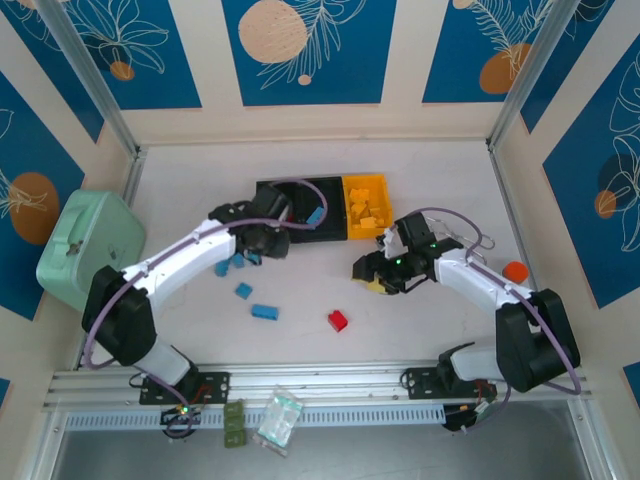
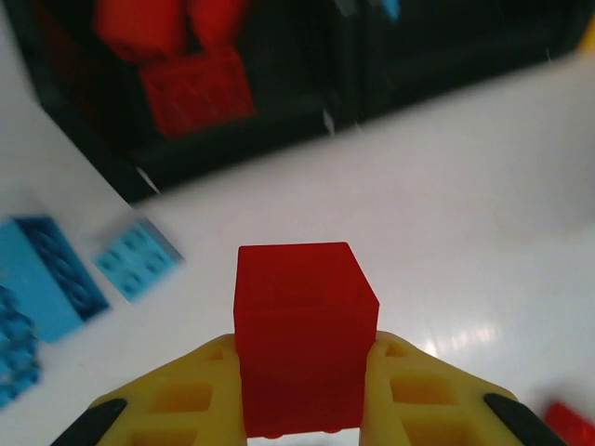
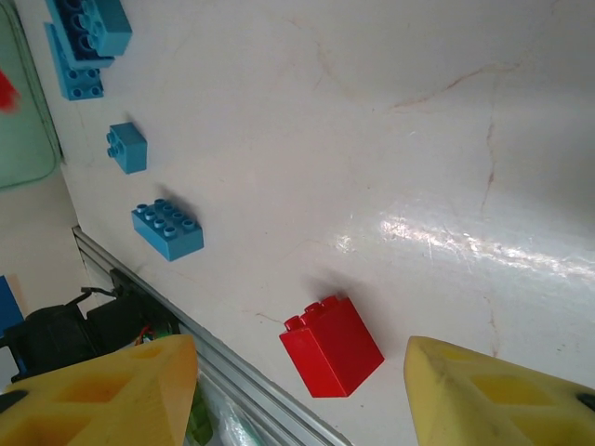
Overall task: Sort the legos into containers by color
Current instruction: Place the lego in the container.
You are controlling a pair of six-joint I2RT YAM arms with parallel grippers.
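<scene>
Biggest first: the white table [image 1: 440,190], with the mint-green case [image 1: 90,245] parked at its left edge, well apart from the work. At the back sits the row of containers [image 1: 300,183]. Two are black, and the yellow bin [image 1: 378,183] on the right end is already carrying yellow-orange pieces.

My left gripper [image 2: 302,372] is pressed together on the held red brick [image 2: 302,339]. The yellow fingers [image 2: 209,390] pinch both its flanks, and the brick stands tall between them, its long side running along the fingers. Here's the relation that counts: the left black bin [image 2: 232,158], with red pieces inside, lies ahead of the brick and off to the left, its near wall between me and the drop. From above, that gripper sits just at the front edge of the black bins. By my reckoning I need to lift over that wall, carry forward and left, then let go.

My right gripper [image 1: 372,278] is spread wide and holding nothing, hanging over the open table in front of the yellow bin. The loose red brick [image 3: 332,346] lies on the table below it, seen between the two fingers. It is chunky, with no real long axis, and this arm is clearly the nearer one.

What's around? Blue bricks [image 1: 264,312] are scattered on the table near my left arm, and some [image 2: 138,260] lie just left of my path, low enough that I don't expect them to interfere. One blue piece [image 1: 315,215] sits in the middle bin.
</scene>
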